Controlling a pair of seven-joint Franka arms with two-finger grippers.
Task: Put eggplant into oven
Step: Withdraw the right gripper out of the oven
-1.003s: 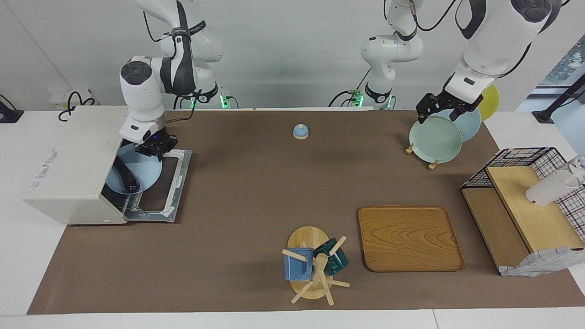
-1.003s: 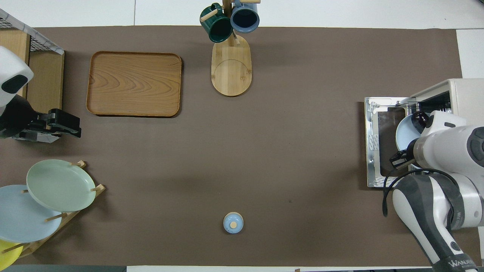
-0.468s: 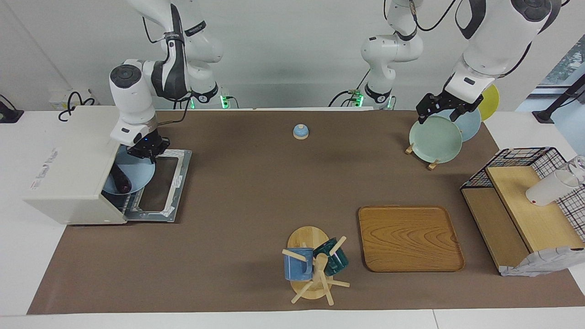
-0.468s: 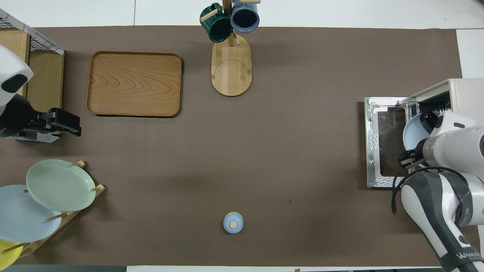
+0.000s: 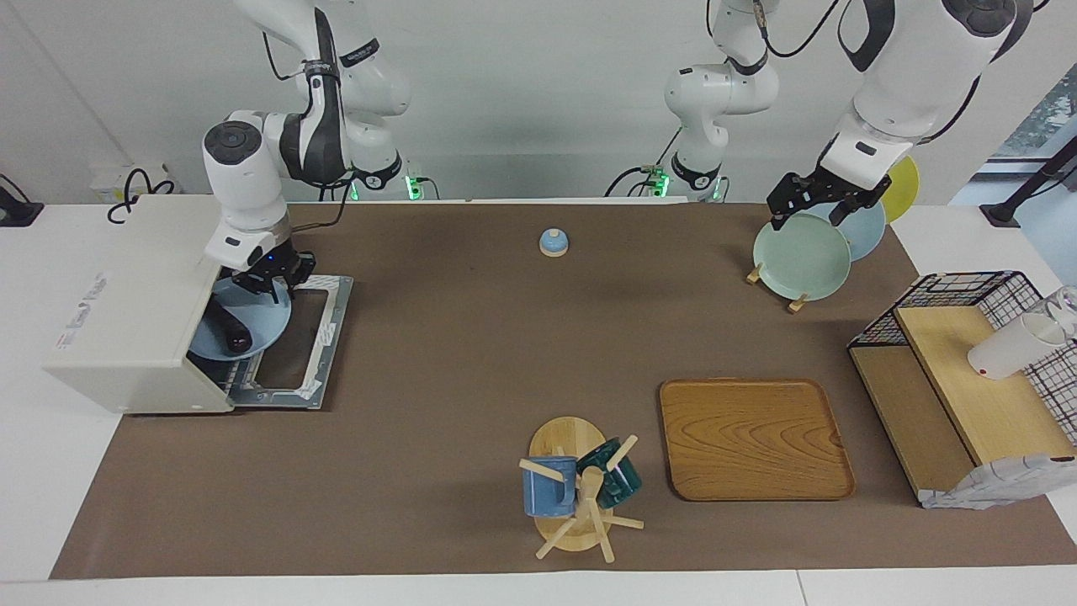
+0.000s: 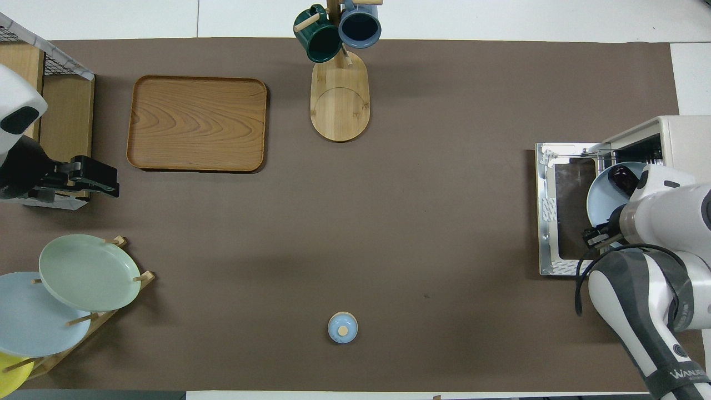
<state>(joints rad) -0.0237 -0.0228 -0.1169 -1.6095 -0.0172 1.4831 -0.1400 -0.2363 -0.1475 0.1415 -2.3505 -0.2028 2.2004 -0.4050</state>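
The off-white oven (image 5: 126,320) stands at the right arm's end of the table with its glass door (image 5: 313,337) dropped open. The dark eggplant (image 5: 225,325) lies on a light blue plate (image 5: 262,324). The plate sits half inside the oven's mouth and sticks out over the door. My right gripper (image 5: 271,284) is opening at the plate's rim on the side nearer the robots. In the overhead view the oven (image 6: 680,133), plate (image 6: 600,201), eggplant tip (image 6: 622,176) and right gripper (image 6: 594,239) also show. My left gripper (image 5: 803,217) waits open over the plate rack.
A plate rack (image 5: 799,257) with green, blue and yellow plates stands at the left arm's end. A wooden tray (image 5: 755,438), a mug tree (image 5: 580,488), a small blue lidded pot (image 5: 553,242) and a wire shelf (image 5: 968,379) with a white cup are also on the table.
My right gripper pushed the plate with the eggplant deeper into the oven's mouth, then began to open. The left arm has barely moved.
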